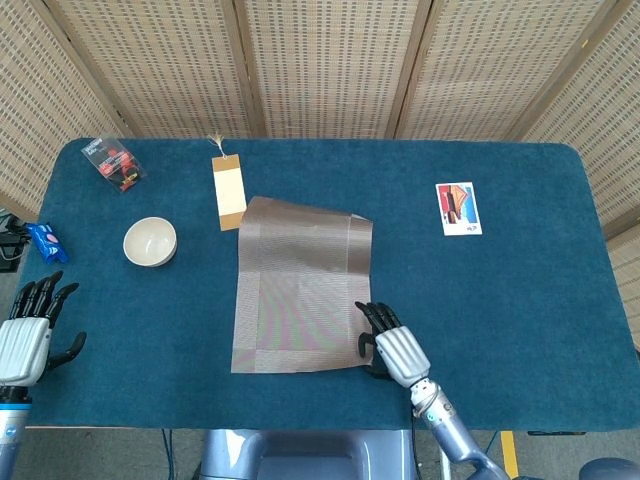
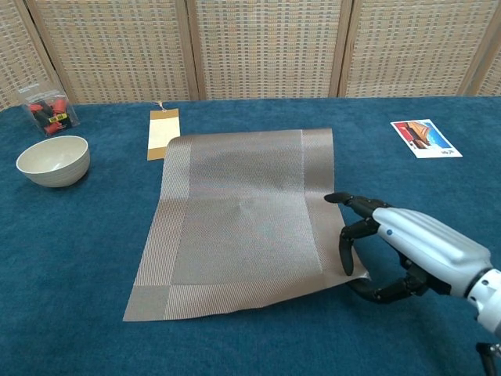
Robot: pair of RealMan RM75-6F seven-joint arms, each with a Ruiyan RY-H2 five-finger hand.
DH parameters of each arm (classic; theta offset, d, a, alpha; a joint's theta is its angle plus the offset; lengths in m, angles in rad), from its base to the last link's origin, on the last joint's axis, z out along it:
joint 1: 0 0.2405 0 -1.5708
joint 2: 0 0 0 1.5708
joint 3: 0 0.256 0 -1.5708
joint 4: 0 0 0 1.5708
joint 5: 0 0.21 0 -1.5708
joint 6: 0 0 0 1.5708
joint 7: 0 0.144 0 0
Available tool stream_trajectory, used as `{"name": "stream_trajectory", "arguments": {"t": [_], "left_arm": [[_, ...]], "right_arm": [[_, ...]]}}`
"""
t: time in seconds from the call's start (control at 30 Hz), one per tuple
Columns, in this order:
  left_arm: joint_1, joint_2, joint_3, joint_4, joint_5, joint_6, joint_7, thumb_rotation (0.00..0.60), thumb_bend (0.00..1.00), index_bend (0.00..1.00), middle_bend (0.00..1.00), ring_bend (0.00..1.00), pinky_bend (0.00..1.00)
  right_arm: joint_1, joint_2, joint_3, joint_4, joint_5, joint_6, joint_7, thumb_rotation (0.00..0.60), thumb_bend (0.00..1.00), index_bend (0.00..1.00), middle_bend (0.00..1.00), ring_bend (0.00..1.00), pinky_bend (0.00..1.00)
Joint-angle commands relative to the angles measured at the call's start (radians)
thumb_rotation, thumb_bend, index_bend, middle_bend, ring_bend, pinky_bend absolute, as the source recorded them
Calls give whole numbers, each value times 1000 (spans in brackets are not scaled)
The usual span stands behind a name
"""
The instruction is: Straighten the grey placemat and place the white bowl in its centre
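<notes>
The right hand [image 2: 407, 254] pinches the near right corner of the grey placemat [image 2: 243, 219], which lies askew mid-worktop. The white bowl [image 2: 52, 160] stands far left, well apart. The left hand [image 1: 25, 335] hovers near left, fingers spread, holding nothing.

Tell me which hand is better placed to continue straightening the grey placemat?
The right hand, probably. It already grips the near right corner of the grey placemat. The left hand is open at the table's left edge, apart from the placemat.
</notes>
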Motion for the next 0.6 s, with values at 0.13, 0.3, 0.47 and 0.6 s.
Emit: {"name": "stream_trajectory", "arguments": {"t": [0.13,0.3,0.47,0.6], "left_arm": [[0,-2,0,0,1,0,7,600,341,139,0,0,0],[-1,-8,4,-2,6,0,24,600,341,139,0,0,0],[-2,-13,4,-4,5,-3,39,600,340,139,0,0,0],[-3,-16,6,-7,8,-3,51,600,341,139,0,0,0]], "right_arm": [[-32,103,-1,-83,-16,69,-29,600,599,688,95,0,0],[-61,199,2,-133,-14,117,-21,600,598,689,95,0,0],[-90,294,9,-163,-6,160,-4,600,596,695,96,0,0],[-107,356,34,-162,18,187,17,600,589,695,96,0,0]]}}
